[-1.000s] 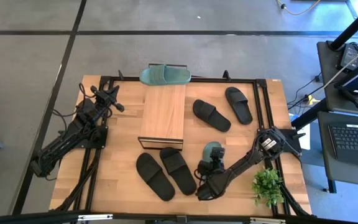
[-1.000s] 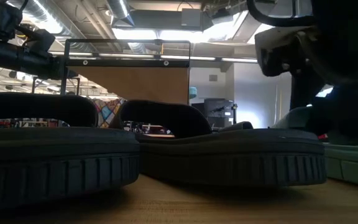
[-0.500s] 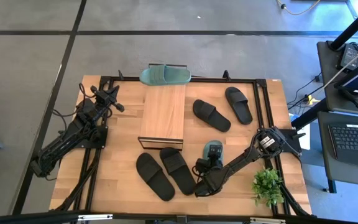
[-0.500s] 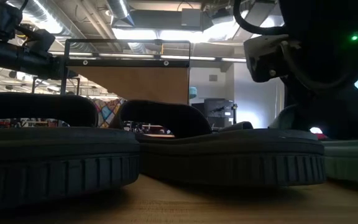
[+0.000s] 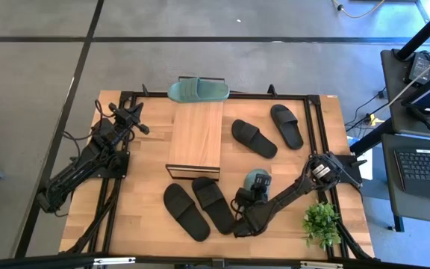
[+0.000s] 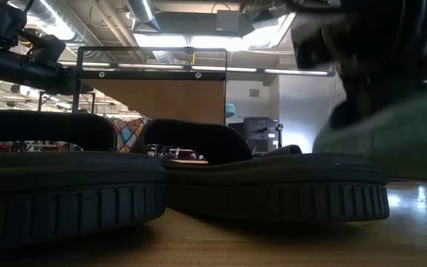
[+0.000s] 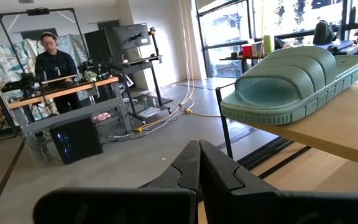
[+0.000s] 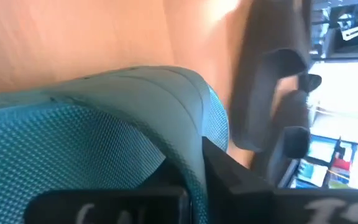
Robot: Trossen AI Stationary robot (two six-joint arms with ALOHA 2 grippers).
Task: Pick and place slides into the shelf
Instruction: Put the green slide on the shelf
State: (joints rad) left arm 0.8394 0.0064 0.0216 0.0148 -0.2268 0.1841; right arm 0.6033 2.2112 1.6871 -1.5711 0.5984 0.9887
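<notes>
My right gripper (image 5: 251, 196) is shut on a sage green slide (image 5: 258, 178) near the table's front, right of the shelf (image 5: 195, 138). The slide shows raised and blurred in the low view (image 6: 395, 141). A second green slide (image 5: 198, 90) lies on the shelf's far end (image 7: 291, 81). Two black slides (image 5: 185, 211) (image 5: 213, 203) rest on their soles just left of my right gripper. Two more black slides (image 5: 254, 138) (image 5: 286, 125) lie flat right of the shelf. My left gripper (image 5: 131, 116) waits shut at the table's left, holding nothing. My right gripper holds the green slide by the side of its strap, coming from the near side and slanting down. One dark finger (image 8: 229, 177) lies against the slide's side; the gripper hides the rest of the hold. The slide is tilted, its near part raised off the tabletop.
A small potted plant (image 5: 321, 223) stands at the near right corner, close behind my right arm. Black frame rails (image 5: 304, 97) run round the tabletop. A desk with a laptop (image 5: 424, 168) stands beyond the right edge. A person (image 7: 51, 62) works in the room behind.
My right gripper has shut on the green slide and then risen a little, rolling slightly. The slide, which lay flat on the table, is now lifted and tilted at the gripper's end. The other slides and my left arm have stayed put.
</notes>
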